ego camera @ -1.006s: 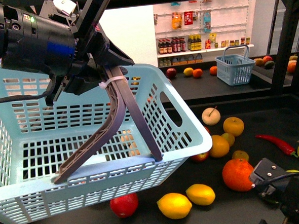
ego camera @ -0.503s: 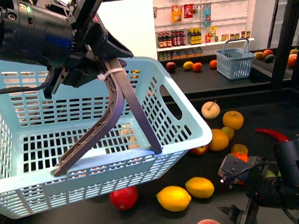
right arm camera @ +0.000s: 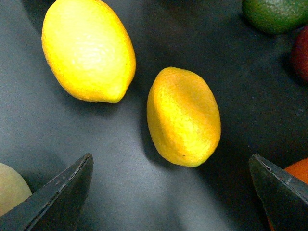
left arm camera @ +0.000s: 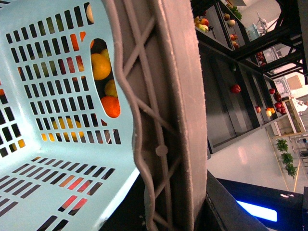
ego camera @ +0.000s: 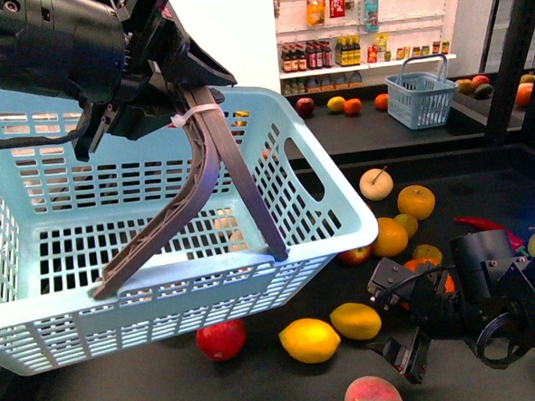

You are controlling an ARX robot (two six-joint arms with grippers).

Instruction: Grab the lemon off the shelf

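Where the lemon (ego camera: pixel 310 341) lies: on its side on the black worktop (ego camera: pixel 152 389) of the shelf (ego camera: pixel 514 67), and nothing touches it.
Lemon look: bright yellow, egg-shaped, with a small pointed tip at one end.
Golden lemon (ego camera: pixel 355 321): just right of the lemon, with a thin gap between them; it is a darker yellow.
Right pincer (ego camera: pixel 407 354): right of the lemon, past the golden lemon, low over the worktop. Its two fingers (right arm camera: pixel 57 197) are spread wide and hold nothing. In the right wrist view the golden lemon sits in front of the gap and the lemon is off to one side.
Left pincer (ego camera: pixel 189 110): high up and left of the lemon, closed tight on the grey handle (ego camera: pixel 204 195).
Basket (ego camera: pixel 325 242): big and pale blue, hanging by that handle in the air, tipped, above and left of the lemon.
Red fruit (ego camera: pixel 220 340): left of the lemon, on the worktop.
Peach (ego camera: pixel 373 396): nearer the robot than the lemon and a bit to the right.
Oranges (ego camera: pixel 390 237): behind the lemon and to the right, in a bunch.
Small basket (ego camera: pixel 419 100): far behind the lemon, on another deck.
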